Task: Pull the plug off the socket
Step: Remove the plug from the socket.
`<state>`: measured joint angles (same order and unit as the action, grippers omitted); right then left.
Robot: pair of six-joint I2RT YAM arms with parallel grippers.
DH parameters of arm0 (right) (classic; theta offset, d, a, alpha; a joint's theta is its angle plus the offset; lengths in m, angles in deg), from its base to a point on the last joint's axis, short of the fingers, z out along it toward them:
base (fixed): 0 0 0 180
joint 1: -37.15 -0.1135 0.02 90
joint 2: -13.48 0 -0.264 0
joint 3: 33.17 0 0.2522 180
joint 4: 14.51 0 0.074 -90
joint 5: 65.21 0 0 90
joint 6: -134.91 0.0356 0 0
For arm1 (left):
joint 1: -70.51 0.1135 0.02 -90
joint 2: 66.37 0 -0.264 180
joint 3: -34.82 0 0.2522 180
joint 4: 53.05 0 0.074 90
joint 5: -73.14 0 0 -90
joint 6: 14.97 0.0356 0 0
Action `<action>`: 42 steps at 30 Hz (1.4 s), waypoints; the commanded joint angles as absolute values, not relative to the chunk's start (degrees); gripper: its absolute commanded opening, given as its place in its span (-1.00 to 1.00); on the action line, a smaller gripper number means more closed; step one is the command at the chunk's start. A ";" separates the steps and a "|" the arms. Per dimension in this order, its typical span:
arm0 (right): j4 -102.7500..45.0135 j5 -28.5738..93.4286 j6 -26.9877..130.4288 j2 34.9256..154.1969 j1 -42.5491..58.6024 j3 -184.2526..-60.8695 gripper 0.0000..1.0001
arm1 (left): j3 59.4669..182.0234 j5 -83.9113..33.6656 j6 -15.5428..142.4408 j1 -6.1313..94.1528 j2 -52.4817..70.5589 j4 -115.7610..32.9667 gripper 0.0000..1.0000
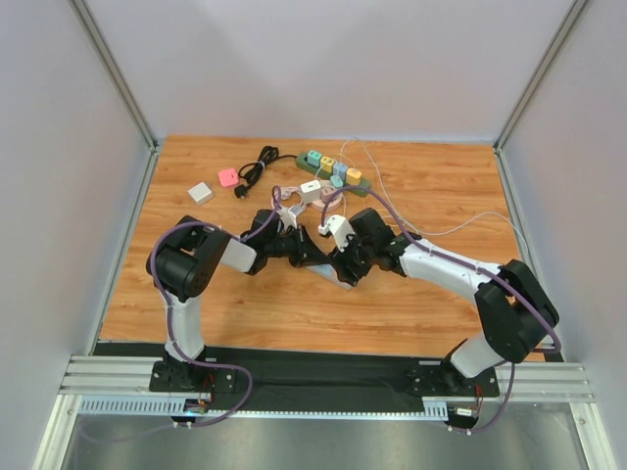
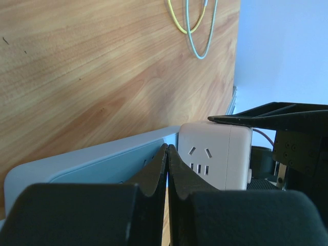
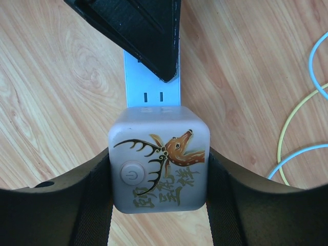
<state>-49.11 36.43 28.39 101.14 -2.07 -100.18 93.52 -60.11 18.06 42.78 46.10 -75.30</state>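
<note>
The right gripper (image 3: 159,171) has its fingers clamped on both sides of the cube plug (image 3: 159,148), which sits at the near end of the pale socket strip (image 3: 152,89) in the middle of the table (image 1: 245,304). Just beyond, the left gripper (image 2: 167,154) is fully closed with nothing between its fingers, its tip resting on the strip as if to pin it down. If that tip slides off, the strip will likely lift with the plug. A tilted pull could jam the pins, and the plug's smooth rounded sides may slip. Farther off lie loose wires (image 3: 297,133), a green strip (image 1: 338,176) and a black cord (image 1: 257,166).
</note>
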 commanded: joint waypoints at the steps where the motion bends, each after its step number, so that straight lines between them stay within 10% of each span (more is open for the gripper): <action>1: -43.22 32.19 30.32 95.13 -0.29 -102.30 -0.99 | 91.12 -53.60 23.00 43.00 50.61 -68.56 -0.88; 10: -49.36 48.25 29.79 96.62 2.44 -105.10 -0.99 | 91.55 -52.99 24.40 42.91 50.97 -66.02 -0.90; 20: -39.09 7.74 23.64 98.99 -9.95 -102.12 -0.99 | 93.31 -52.11 26.51 42.39 51.67 -62.41 -0.90; 34: -52.43 47.18 24.60 96.01 4.80 -105.11 -0.99 | 93.75 -52.90 27.48 42.21 53.25 -62.15 -0.90; 42: -46.41 34.50 31.18 96.28 3.07 -104.41 -0.99 | 94.02 -52.90 27.92 42.21 53.34 -61.88 -0.90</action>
